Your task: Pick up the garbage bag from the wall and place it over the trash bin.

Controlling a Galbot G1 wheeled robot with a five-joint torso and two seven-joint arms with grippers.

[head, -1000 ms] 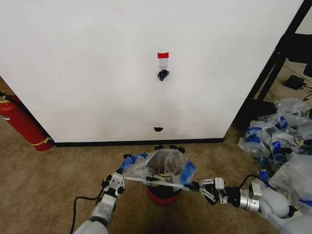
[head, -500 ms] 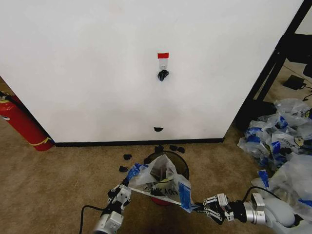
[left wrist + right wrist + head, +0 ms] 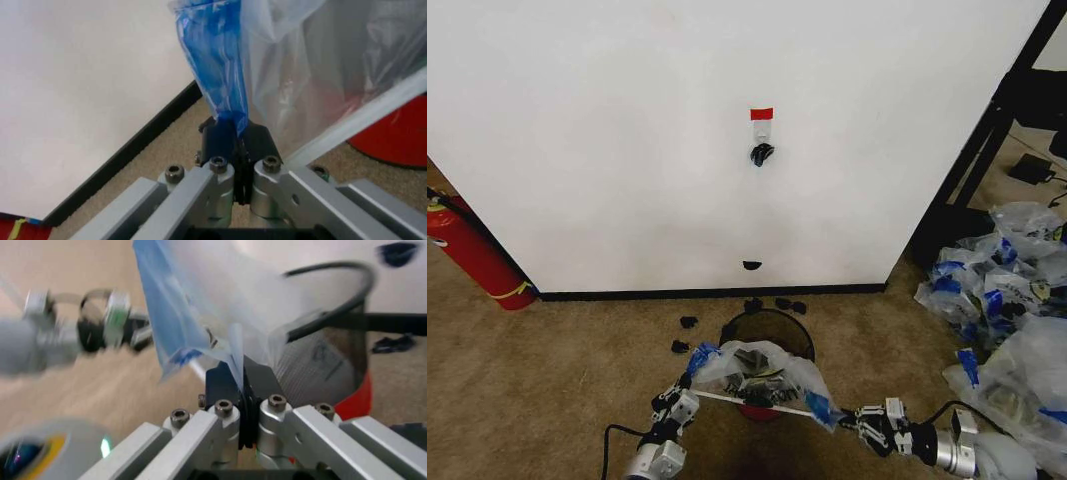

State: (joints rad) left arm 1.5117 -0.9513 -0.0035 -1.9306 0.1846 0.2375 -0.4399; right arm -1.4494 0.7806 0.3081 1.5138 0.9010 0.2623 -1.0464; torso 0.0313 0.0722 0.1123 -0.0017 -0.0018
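The floor is tan carpet (image 3: 547, 360), running up to one plain white wall (image 3: 627, 130) with a black baseboard; a strip of red tape (image 3: 761, 113) sits high on the wall at about 12 o'clock, with a small dark hook (image 3: 761, 154) just beneath it. One red fire extinguisher (image 3: 472, 250) leans by the wall at 9 o'clock, and a heap of clear-and-blue plastic bags (image 3: 1007, 300) lies at 3 o'clock beside a black frame. Several small dark scraps lie on the carpet between the baseboard and the one trash bin (image 3: 767, 330), a round dark mesh bin with a red base standing near 6 o'clock. The single garbage bag (image 3: 757, 370), translucent with blue corners, is stretched across the near side of the bin's mouth, its far rim left uncovered, and it hangs between the two hands. The left hand (image 3: 689, 383), at 7 o'clock, has its fingers pinched tight on one blue corner of the bag; the left wrist view shows the black pads closed on the blue plastic (image 3: 223, 107). The right hand (image 3: 849, 420), at 5 o'clock, is likewise clamped on the opposite blue corner, seen in the right wrist view gripping the film (image 3: 173, 325) with the bin's rim (image 3: 333, 270) just beyond.
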